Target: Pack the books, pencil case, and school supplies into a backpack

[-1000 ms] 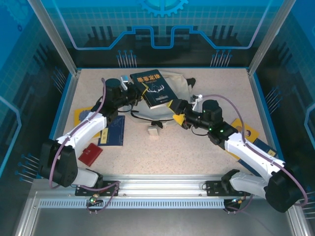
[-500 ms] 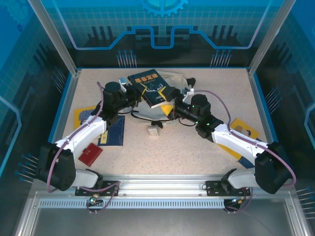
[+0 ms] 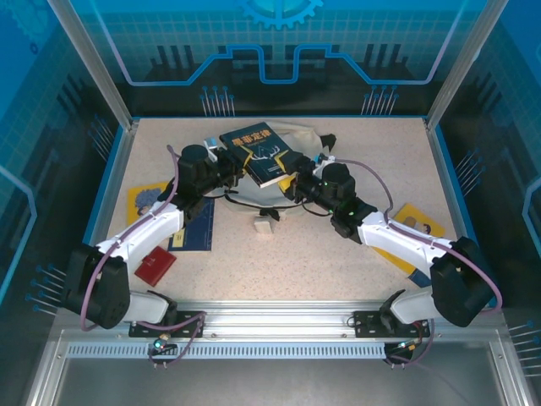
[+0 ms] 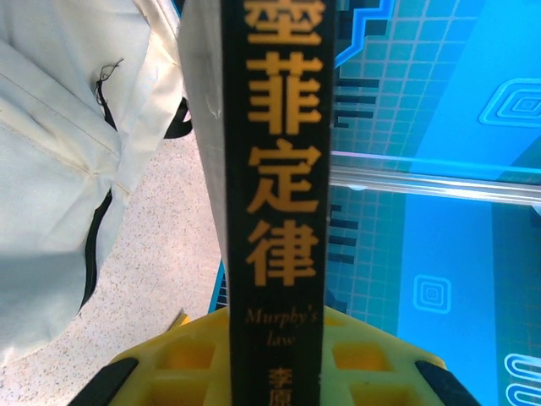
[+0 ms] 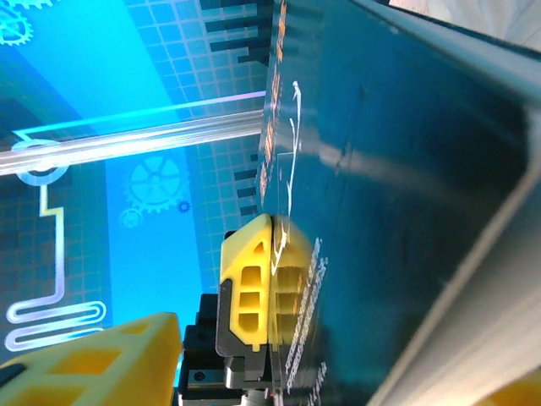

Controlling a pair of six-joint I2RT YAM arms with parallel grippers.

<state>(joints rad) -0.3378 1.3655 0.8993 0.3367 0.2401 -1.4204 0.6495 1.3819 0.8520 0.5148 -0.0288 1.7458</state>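
Note:
A dark navy book (image 3: 260, 154) with a yellow title hangs tilted above the cream-white backpack (image 3: 303, 137). My left gripper (image 3: 229, 161) is shut on the book's left edge. In the left wrist view the spine (image 4: 277, 169) runs up between my yellow fingers (image 4: 182, 359), with the backpack (image 4: 59, 169) at the left. My right gripper (image 3: 296, 183) is at the book's near right corner. In the right wrist view its jaws straddle the glossy cover (image 5: 406, 186), and one finger (image 5: 84, 364) still stands apart from it. A second navy book (image 3: 193, 224) and two yellow books (image 3: 139, 201) (image 3: 420, 224) lie flat on the table.
A small red case (image 3: 155, 265) lies near the left arm's base. A small white block (image 3: 265, 224) sits mid-table in front of the backpack. A black strap or cord (image 3: 245, 201) trails from the backpack. Blue walls (image 3: 118, 169) ring the speckled tabletop.
My right arm has swung left and forward to the held book, and its jaws have narrowed around the corner. The left gripper has kept its grip and shifted the book slightly.

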